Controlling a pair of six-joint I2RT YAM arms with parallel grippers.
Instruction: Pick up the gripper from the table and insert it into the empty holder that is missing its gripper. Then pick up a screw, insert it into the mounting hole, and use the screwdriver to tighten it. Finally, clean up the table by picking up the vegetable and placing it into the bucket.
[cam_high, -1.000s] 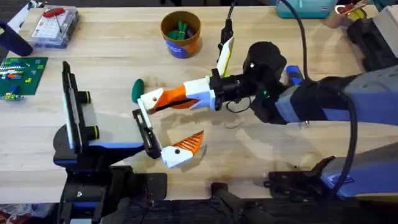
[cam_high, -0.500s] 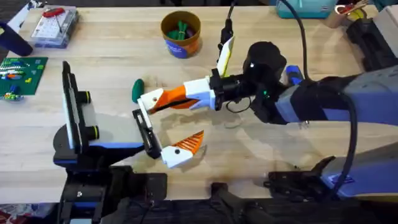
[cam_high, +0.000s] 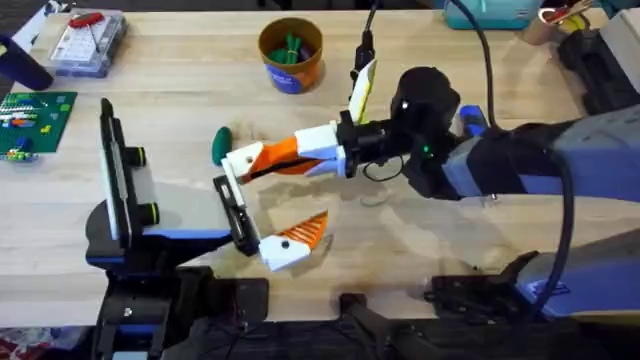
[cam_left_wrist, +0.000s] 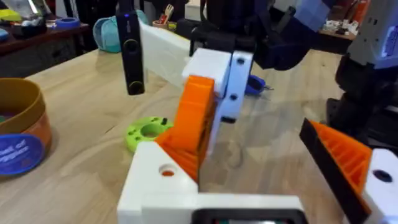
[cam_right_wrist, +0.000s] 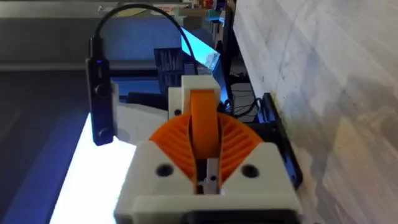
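Overhead showed my right hand (cam_high: 284, 160) nearly closed and empty at the white holder (cam_high: 238, 160) on the black rail (cam_high: 235, 210), mid-tabletop. My left hand was open and empty. Vegetable (cam_high: 221, 145) lay beside the holder; bucket (cam_high: 291, 55) stood near the far edge.

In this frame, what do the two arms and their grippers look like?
The right arm is blue-grey with a black round joint and thin black cables; its gripper has white fingers with orange ribbed pads. The left arm is black at its base with a blue-grey link, and a flat black part stands upright on it.
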